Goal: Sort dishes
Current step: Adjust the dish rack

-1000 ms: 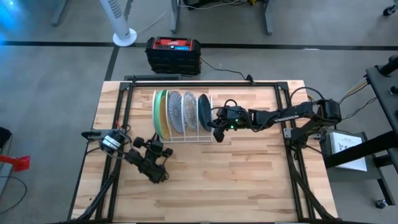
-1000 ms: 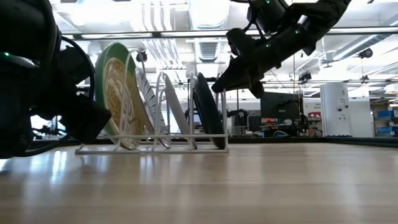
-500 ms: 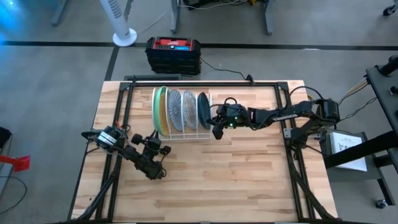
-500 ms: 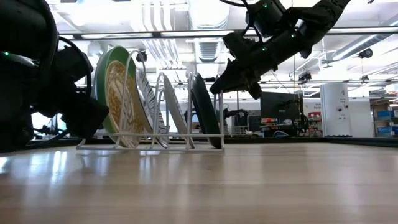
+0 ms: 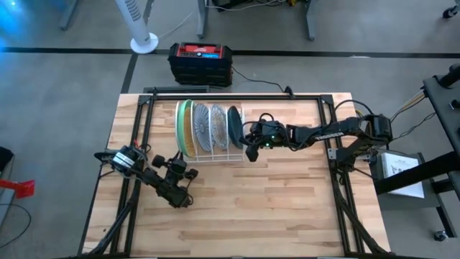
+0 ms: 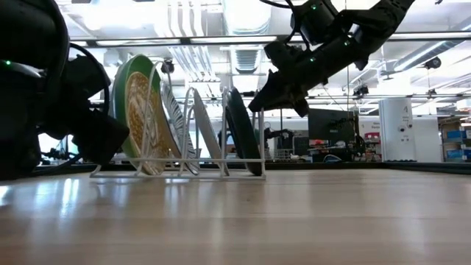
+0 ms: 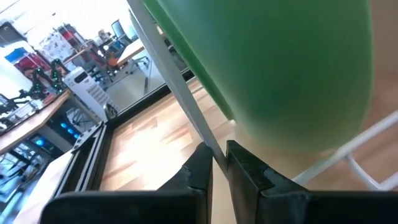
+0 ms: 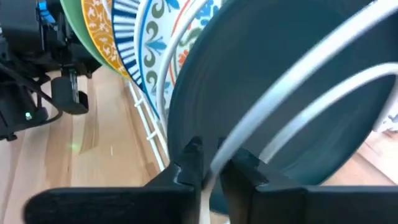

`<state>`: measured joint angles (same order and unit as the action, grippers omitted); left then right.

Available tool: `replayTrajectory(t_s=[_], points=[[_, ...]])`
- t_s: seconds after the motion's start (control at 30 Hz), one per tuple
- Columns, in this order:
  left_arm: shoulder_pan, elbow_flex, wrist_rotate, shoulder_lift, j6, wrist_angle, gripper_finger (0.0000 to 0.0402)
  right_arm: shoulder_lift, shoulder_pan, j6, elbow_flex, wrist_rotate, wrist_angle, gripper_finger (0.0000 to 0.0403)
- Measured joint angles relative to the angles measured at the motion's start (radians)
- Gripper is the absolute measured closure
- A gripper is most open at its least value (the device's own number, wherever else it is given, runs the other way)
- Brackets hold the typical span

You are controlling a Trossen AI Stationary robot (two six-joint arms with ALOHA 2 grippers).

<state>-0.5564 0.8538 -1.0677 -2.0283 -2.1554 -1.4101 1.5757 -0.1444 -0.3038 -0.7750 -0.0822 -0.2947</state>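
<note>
I see the white wire rack (image 5: pixel 210 141) standing on the wooden worktop (image 5: pixel 287 201), with all the plates upright in its slots. The plain light green plate (image 5: pixel 183 128) sits at the left end, the yellowish patterned plate (image 6: pixel 140 114) just beside it, then the white plate with blue lines (image 5: pixel 203 128), another patterned plate (image 5: pixel 218 128), and the dark teal plate (image 5: pixel 235 126) at the right end. My right end effector (image 5: pixel 251 149) has its fingers nearly pressed together, pinching a rack wire beside the teal plate. My left end effector (image 7: pixel 217 167) sits pressed together around a rack wire by the green plate.
</note>
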Motion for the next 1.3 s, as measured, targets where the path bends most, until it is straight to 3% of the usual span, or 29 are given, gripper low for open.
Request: replayTrajectory(t_s=[0.37,0.83,1.1,1.3], points=[[-0.03,0.035,0.089,0.0,0.082,-0.01,0.0366,-0.008,0.0,-0.025,0.001,0.0,0.014,0.0283],[-0.033,0.04,0.087,0.0,0.053,-0.022,0.0363,-0.016,0.001,-0.036,0.001,0.0,0.054,0.0231],[-0.034,0.04,0.102,0.028,0.064,-0.045,0.029,-0.016,0.001,-0.044,0.001,0.001,0.06,0.0222],[-0.04,0.074,0.152,0.061,0.276,-0.068,0.0231,-0.017,0.002,-0.055,0.0,0.006,0.083,0.022]])
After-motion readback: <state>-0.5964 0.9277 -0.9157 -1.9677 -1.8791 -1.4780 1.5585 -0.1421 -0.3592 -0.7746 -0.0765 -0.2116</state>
